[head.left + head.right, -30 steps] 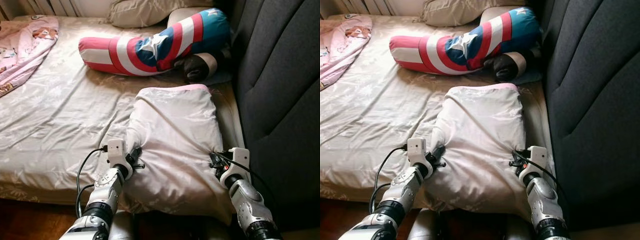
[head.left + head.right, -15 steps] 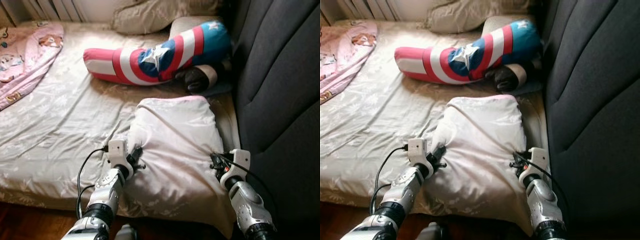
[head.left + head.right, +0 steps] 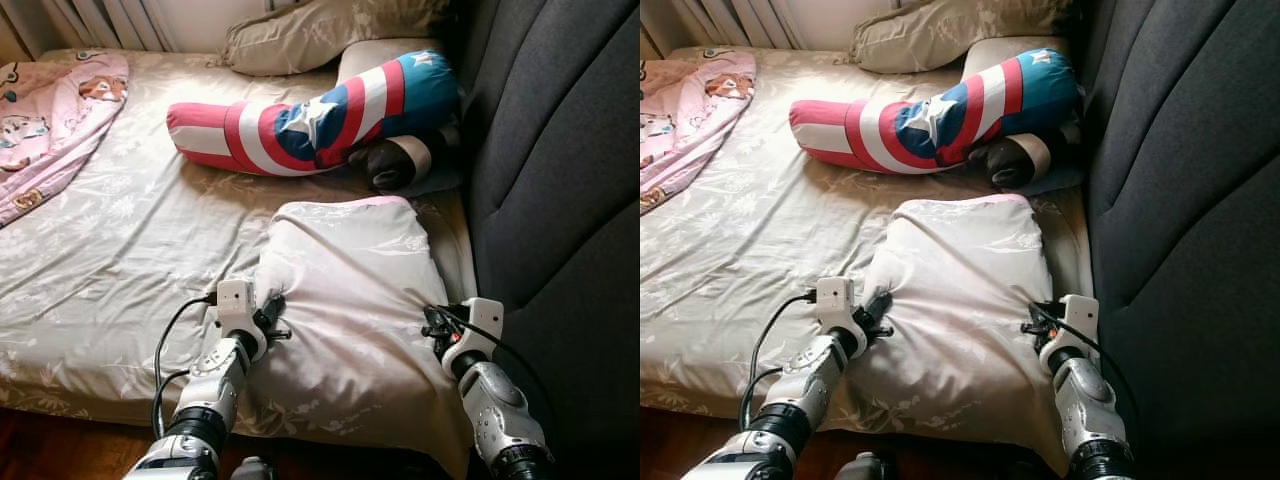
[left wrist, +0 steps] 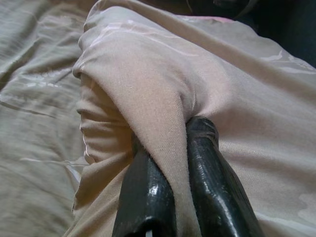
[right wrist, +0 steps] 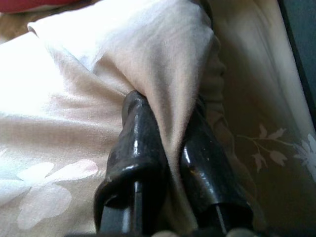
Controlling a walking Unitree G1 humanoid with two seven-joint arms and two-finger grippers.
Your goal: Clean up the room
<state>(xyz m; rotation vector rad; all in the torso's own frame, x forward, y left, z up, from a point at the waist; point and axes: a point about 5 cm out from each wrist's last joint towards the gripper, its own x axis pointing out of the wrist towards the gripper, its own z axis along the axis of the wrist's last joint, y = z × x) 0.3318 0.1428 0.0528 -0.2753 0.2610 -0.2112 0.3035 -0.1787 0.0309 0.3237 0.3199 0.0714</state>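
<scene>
A pale beige pillow with a pink far edge lies on the near right part of the bed. My left gripper is shut on a pinched fold of the pillow's left side; in the left wrist view the fabric is squeezed between the black fingers. My right gripper is shut on the pillow's right edge, and in the right wrist view the cloth runs between its fingers.
A red, white and blue star bolster lies across the bed's far side, with a dark roll beside it. A beige pillow sits at the head. A pink blanket is at far left. A dark grey padded headboard rises on the right.
The camera has shifted, showing more of the bed's far end. The pillow has been lifted slightly, both grippers still shut on it.
</scene>
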